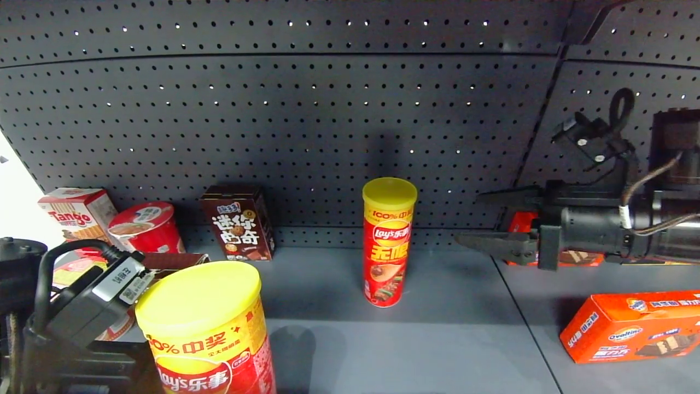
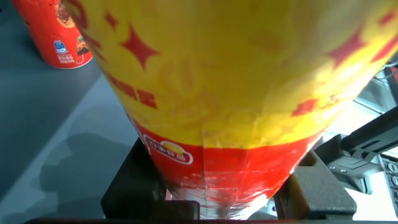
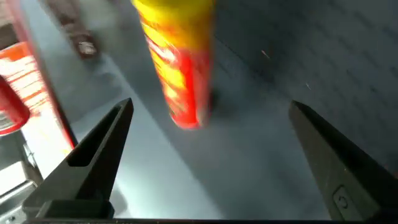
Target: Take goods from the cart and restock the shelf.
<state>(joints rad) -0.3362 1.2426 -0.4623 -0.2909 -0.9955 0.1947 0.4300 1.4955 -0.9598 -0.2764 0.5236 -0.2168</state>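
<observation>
Left claw (image 2: 221, 194) clenched on the base of a yellow-lidded chips can (image 1: 210, 334), held upright above the near edge of the shelf (image 1: 437, 339). Right claw (image 1: 467, 218) released, fingers spread wide, nothing between them. A second chips can (image 1: 388, 246) stands upright on the shelf just off the right claw's fingertips, not touching. Orange box (image 1: 634, 325) lies flat below the right claw, nearer the camera. Brown snack box (image 1: 238, 230) and red noodle cup (image 1: 146, 225) stand behind the left claw, by the pegboard (image 1: 328, 109).

Bare shelf (image 1: 437, 339) flanks the upright can (image 1: 389, 241) — seemingly passable.
</observation>
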